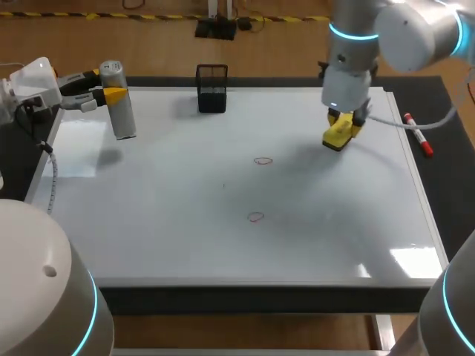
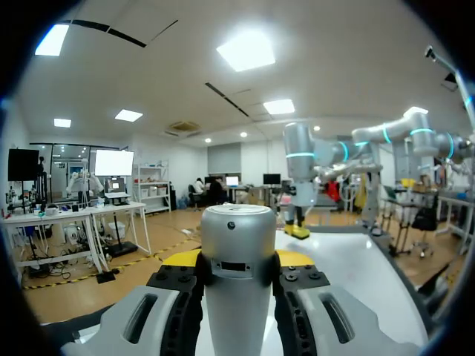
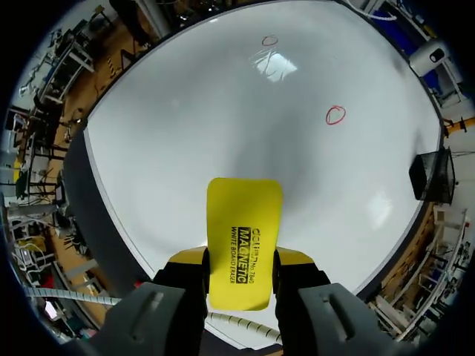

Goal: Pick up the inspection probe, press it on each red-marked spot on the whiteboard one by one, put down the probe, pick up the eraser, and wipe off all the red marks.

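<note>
Over the whiteboard's far right, the right hand is clamping the yellow eraser; far left, the left hand is gripping the silver probe.

Black wire-mesh pen holder: one, square, upright, open at the top. Stands between the left gripper and the right gripper, somewhat nearer the left.

White marker pen with red ends: one, lying flat on the dark counter, near the right gripper's outer side, not touching it.
</note>
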`<move>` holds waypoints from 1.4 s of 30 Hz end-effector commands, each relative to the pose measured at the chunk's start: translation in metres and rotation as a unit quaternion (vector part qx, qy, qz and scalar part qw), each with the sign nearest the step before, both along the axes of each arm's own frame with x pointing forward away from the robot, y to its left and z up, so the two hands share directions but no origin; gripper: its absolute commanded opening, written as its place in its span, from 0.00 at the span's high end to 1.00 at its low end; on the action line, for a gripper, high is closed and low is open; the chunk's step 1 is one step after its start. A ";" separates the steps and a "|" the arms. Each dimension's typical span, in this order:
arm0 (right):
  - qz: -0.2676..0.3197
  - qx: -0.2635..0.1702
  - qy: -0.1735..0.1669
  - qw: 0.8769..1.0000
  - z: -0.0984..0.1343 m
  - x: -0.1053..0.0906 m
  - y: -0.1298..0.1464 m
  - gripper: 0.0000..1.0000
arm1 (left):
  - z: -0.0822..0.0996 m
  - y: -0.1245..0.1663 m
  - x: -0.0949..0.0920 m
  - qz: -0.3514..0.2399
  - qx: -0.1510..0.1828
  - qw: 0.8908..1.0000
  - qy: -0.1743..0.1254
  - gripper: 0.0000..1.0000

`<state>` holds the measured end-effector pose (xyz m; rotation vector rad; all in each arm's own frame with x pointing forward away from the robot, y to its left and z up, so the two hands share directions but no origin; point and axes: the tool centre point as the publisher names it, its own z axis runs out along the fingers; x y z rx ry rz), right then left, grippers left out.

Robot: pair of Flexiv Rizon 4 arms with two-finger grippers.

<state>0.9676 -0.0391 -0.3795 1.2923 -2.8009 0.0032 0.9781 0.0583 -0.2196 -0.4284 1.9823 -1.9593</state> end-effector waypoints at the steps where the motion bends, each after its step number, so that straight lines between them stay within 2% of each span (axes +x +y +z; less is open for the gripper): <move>1: -0.009 0.008 -0.003 1.000 0.000 -0.004 -0.015 1.00 | 0.001 0.000 0.000 0.000 0.000 1.000 0.001 1.00; 17: -0.019 0.002 0.003 1.000 0.002 -0.003 -0.022 1.00 | 0.001 0.000 0.000 0.000 0.000 1.000 0.001 1.00; 23: -0.019 0.002 0.003 1.000 0.002 -0.003 -0.022 1.00 | 0.004 -0.019 -0.009 -0.012 0.005 1.000 -0.002 1.00; 29: -0.019 0.002 0.003 1.000 0.002 -0.003 -0.022 1.00 | 0.008 -0.046 -0.017 -0.028 0.000 1.000 -0.001 1.00; 42: -0.019 0.002 0.003 1.000 0.002 -0.003 -0.022 1.00 | 0.011 -0.135 -0.032 -0.096 -0.022 0.995 0.004 1.00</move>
